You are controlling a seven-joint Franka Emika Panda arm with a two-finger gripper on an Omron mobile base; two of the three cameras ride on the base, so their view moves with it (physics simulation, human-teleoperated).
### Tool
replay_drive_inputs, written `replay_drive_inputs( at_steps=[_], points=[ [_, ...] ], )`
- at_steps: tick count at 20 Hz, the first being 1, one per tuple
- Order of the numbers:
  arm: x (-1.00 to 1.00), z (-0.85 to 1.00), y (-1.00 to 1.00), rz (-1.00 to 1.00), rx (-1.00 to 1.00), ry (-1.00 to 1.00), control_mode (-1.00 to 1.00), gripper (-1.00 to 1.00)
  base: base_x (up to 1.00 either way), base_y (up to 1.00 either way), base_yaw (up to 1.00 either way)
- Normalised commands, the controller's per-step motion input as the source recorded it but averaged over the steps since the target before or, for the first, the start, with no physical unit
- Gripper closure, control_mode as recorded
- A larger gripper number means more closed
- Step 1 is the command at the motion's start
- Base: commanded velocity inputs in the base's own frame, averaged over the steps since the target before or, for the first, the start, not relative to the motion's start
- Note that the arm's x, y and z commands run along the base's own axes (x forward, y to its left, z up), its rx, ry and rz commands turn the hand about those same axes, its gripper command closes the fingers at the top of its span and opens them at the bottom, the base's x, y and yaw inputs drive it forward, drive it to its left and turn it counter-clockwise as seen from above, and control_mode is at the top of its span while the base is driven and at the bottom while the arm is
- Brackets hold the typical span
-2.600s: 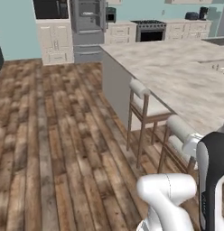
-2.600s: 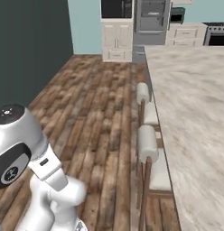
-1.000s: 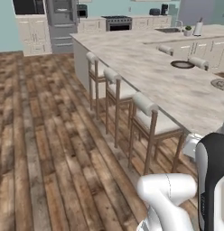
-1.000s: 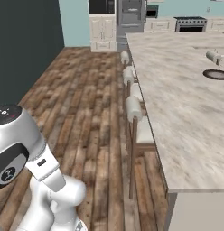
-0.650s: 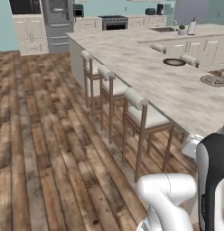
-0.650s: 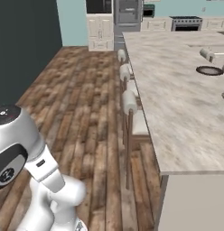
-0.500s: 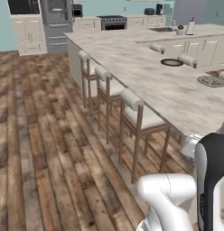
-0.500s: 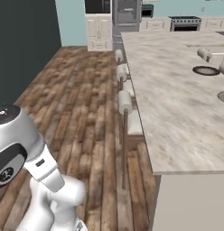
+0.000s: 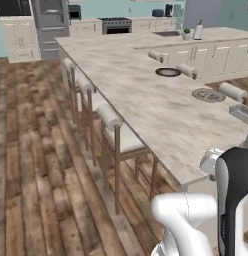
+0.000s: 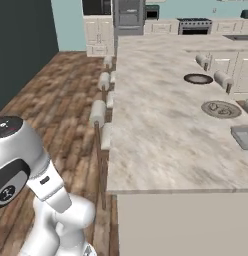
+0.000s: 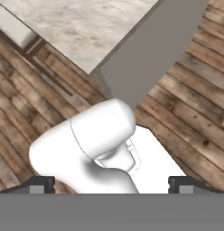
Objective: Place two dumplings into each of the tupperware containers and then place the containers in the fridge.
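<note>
In the hand view my gripper (image 11: 111, 184) looks down at the wood floor and a corner of the island, its two dark fingertips (image 11: 41, 182) far apart with nothing between them. A light-grey tupperware container (image 9: 241, 112) lies near the island's right side, also at the picture's edge in the right base view (image 10: 243, 136). Beside it a round plate (image 9: 208, 94) carries small pale lumps, the dumplings (image 10: 220, 108), too small to count. The grey fridge (image 9: 50, 15) stands against the far wall (image 10: 128, 12).
The long marble island (image 10: 161, 120) fills the middle, with white-cushioned stools (image 9: 116, 132) along its near side. A dark round plate (image 9: 168, 72) lies farther back. A stove (image 9: 116, 25) and cabinets line the far wall. Open wood floor (image 9: 31, 150) stretches to the left.
The whole scene has shifted as the base drove and turned toward the island; the plates and the container have come into view. The gripper stays open.
</note>
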Motion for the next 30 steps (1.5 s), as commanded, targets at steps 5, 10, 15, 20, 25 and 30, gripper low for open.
replay_drive_inputs(
  at_steps=[5, 10, 15, 20, 25, 30],
  points=[
    [0.0, 0.0, 0.0, 0.0, 0.0, 0.0, 1.0, -1.0, 0.11, -0.98, 0.0],
    [0.0, 0.0, 0.0, 0.0, 0.0, 0.0, 1.0, -1.0, 0.15, -0.99, 0.0],
    [0.0, 0.0, 0.0, 0.0, 0.0, 0.0, 1.0, -1.0, 0.09, -0.95, 0.01],
    [0.0, 0.0, 0.0, 0.0, 0.0, 0.0, 1.0, -1.0, 0.07, -0.98, 0.05],
    [0.0, 0.0, 0.0, 0.0, 0.0, 0.0, 1.0, -1.0, 0.01, -1.0, 0.06],
    [0.0, 0.0, 0.0, 0.0, 0.0, 0.0, 1.0, -1.0, 0.0, -1.0, 0.11]
  ],
)
